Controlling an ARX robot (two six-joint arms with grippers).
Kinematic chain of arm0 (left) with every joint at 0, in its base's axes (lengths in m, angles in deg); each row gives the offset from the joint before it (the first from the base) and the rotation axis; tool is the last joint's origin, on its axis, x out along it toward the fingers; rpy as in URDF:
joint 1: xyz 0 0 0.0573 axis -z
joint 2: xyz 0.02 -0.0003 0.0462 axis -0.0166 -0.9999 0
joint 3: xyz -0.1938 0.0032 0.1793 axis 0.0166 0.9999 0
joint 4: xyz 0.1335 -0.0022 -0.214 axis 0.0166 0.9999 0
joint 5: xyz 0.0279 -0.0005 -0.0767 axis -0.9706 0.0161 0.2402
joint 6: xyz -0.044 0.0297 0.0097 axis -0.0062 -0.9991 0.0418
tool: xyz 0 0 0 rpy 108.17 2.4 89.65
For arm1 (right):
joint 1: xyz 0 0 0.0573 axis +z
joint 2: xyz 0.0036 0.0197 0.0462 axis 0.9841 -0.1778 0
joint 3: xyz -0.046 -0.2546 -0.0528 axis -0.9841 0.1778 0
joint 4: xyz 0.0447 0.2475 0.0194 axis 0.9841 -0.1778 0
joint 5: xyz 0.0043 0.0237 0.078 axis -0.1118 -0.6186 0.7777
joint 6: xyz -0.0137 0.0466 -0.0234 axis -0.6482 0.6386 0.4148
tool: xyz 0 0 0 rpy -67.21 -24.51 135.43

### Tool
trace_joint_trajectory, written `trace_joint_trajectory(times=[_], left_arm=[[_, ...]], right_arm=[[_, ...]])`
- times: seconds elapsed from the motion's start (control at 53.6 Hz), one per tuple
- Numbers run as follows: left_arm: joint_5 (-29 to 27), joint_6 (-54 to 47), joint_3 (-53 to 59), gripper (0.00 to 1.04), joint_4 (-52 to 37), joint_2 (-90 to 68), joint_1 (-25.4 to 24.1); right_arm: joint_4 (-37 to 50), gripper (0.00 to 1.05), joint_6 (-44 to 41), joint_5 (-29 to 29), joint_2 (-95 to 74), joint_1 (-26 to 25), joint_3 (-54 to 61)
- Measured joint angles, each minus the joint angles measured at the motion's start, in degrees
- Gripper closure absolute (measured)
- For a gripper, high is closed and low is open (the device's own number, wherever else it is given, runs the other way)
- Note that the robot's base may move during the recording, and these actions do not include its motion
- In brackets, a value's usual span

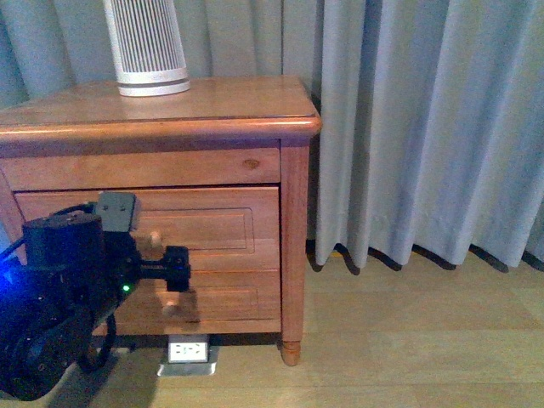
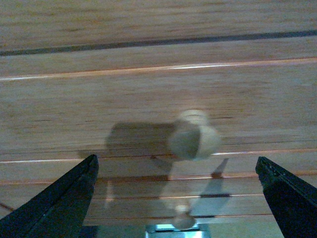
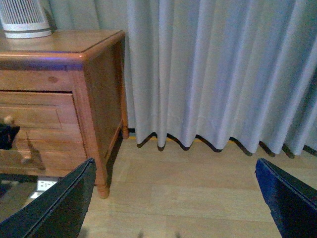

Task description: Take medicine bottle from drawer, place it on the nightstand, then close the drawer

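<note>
The nightstand (image 1: 293,195) stands to the left against a grey curtain (image 1: 425,127), and its upper drawer (image 1: 212,223) looks shut, its front flush with the frame. That would explain why the medicine bottle is not seen in any view: most likely it lies inside that drawer, so the first step, pulling the drawer out, has not yet been done. The left hand (image 2: 176,161) is low at the near left, right in front of the drawer fronts. Its two fingers are spread wide and hold nothing. The wrist view shows the upper knob (image 2: 194,140) lying between them, untouched, which fits a hand lined up to close on the knob and pull. The right hand (image 3: 173,166) is off to the right above the bare floor (image 3: 198,198), facing the curtain. It too is released and empty, probably kept clear until the bottle can be reached. On the tabletop (image 1: 238,95) a single white ribbed appliance (image 1: 146,42) stands at the far left, leaving free room to the right for the bottle. By count there is one nightstand and one appliance, with two drawers, the upper one and the lower drawer (image 1: 229,297). There are two knobs, including the lower knob (image 2: 183,219), and two hands.
</note>
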Motion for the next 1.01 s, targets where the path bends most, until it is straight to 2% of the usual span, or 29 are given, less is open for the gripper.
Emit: trace_joint_trajectory(times=[0.205,0.877,1.008], left_arm=[[0.0,-0.13,-0.13,0.07,0.02,0.02,-0.92],[0.94,1.53,-2.64,0.07,2.51,1.36,0.98],[0.92,1.51,-2.64,0.11,2.8,1.36,0.98]], right_arm=[[0.0,0.07,0.0,0.0,0.0,0.0,0.0],[0.0,0.07,0.0,0.0,0.0,0.0,0.0],[0.0,0.07,0.0,0.0,0.0,0.0,0.0]])
